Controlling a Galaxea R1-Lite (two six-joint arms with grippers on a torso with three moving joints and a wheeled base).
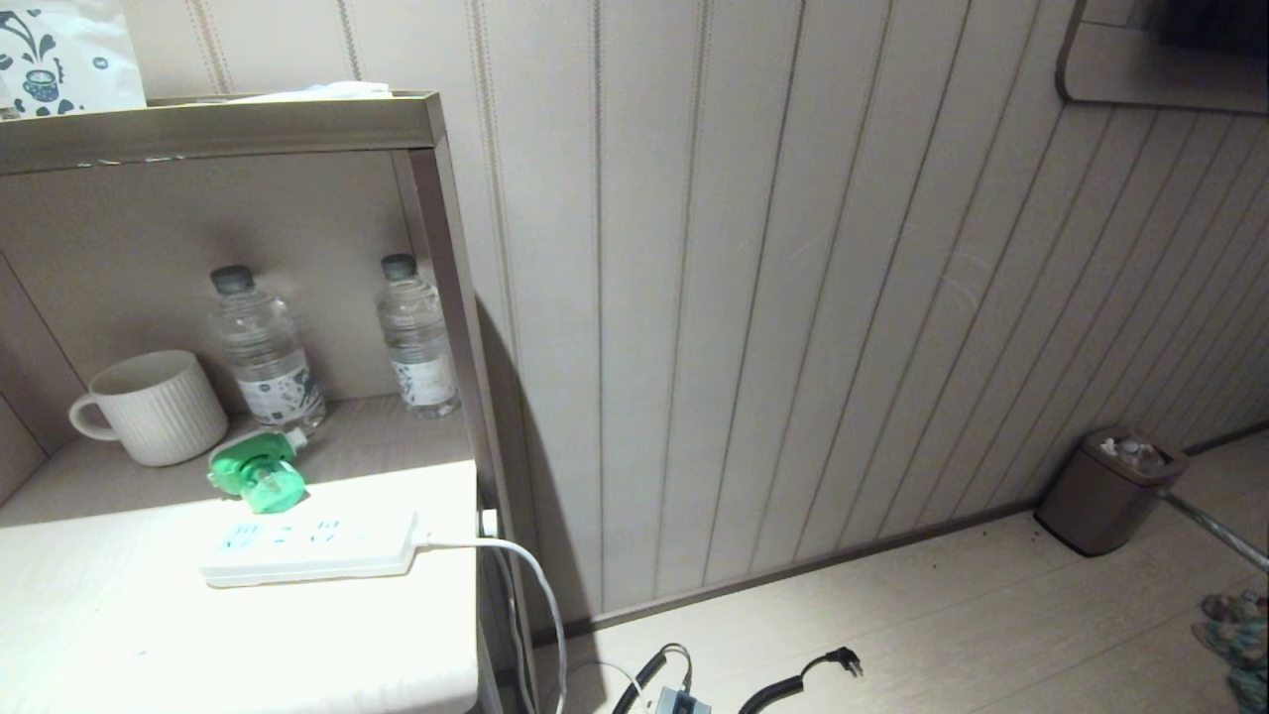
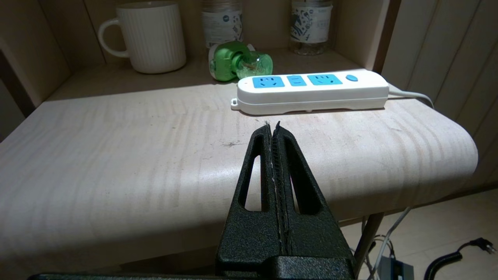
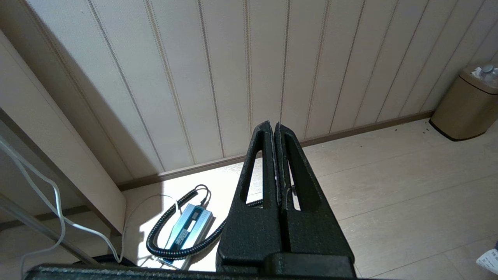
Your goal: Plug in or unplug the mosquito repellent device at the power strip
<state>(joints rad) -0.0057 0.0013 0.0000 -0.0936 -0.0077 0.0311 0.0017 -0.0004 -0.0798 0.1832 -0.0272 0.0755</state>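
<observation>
Mosquito repellent device unplugged; insertion not begun.
The mosquito repellent device point(image 1: 260, 478) lies behind the power strip point(image 1: 309, 546), touching it; left gripper point(image 2: 273, 128) and right gripper point(image 3: 271, 126) are both closed, empty.

Both hands point(image 2: 273, 126) point(image 3: 271, 125) are black, textured, tapering, with slotted fingers.

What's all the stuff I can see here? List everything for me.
mosquito repellent device: one, green and white, lying on the table behind the power strip, not plugged in
power strip: one, white with blue sockets, near the table's right edge, white cable trailing off
mug: one, white, ribbed, back left
water bottles: two, clear, dark caps, at the back
table: one, pale wood
bin: one, brown, on the floor by the wall
power adapter: one, silvery, floor, black coiled cable
left gripper: black, shut, before the table
right gripper: black, shut, over the floor
</observation>
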